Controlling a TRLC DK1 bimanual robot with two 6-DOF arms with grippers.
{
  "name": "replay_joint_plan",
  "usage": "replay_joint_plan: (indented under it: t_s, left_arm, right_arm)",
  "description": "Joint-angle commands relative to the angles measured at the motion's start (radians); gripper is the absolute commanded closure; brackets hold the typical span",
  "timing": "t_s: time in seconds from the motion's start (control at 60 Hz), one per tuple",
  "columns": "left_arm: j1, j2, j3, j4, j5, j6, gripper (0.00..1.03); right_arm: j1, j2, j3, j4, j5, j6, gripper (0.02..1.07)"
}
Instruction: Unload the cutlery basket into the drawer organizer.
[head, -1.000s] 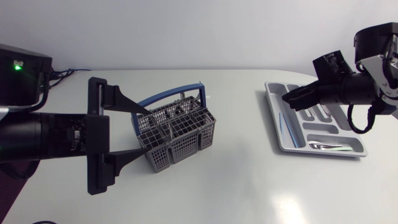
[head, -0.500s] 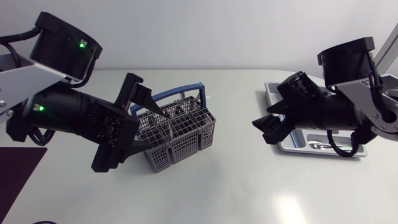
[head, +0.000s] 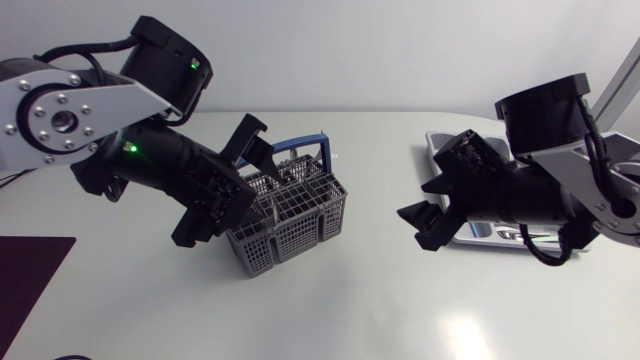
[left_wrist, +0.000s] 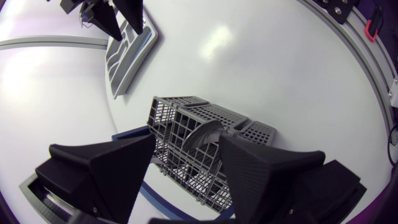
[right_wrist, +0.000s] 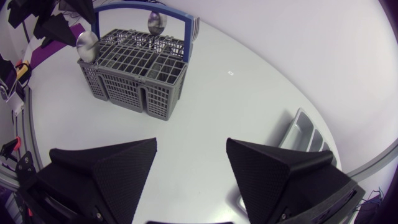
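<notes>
While straddling the basket's (head: 290, 215) spoon (left_wrist: 203, 133) with the open left end effector (left_wrist: 186, 144), centring before pinching, holding the open right end effector (right_wrist: 191, 152) apart.

Robotics lab, plain white table (head: 340, 305), left arm (head: 60, 115) w/ green LEDs, right arm (head: 585, 170)

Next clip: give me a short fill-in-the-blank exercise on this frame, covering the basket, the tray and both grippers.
The grey mesh plastic cutlery basket has an arched handle coloured ___. The left gripper, above that basket, is ___. The right gripper holds ___. The silver-grey compartmented drawer organizer tray lies on the robot's ___ side.
Missing words: blue; open; nothing; right.
</notes>
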Motion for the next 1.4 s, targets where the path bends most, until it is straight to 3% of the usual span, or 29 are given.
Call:
replay_joint_plan:
  t_s: [0.0, 0.267, 0.467, 1.05, 1.383]
  left_arm:
    - [-0.015, 0.031, 0.027, 0.01, -0.006, 0.052, 0.31]
    - [-0.029, 0.051, 0.014, 0.037, -0.006, 0.072, 0.55]
    - [-0.028, 0.053, 0.005, 0.037, -0.02, 0.094, 0.89]
    - [-0.017, -0.001, 0.041, 0.039, -0.037, 0.032, 0.91]
    - [0.046, -0.097, 0.001, 0.085, 0.012, -0.124, 0.91]
  right_arm:
    - [0.008, -0.016, -0.033, -0.007, 0.011, -0.006, 0.26]
    - [0.01, -0.021, -0.041, -0.005, 0.014, -0.008, 0.25]
    - [0.01, -0.027, -0.042, -0.007, 0.017, -0.008, 0.24]
    - [0.042, -0.039, -0.044, -0.008, 0.04, -0.008, 0.24]
    - [0.088, -0.067, -0.048, -0.021, 0.063, 0.012, 0.24]
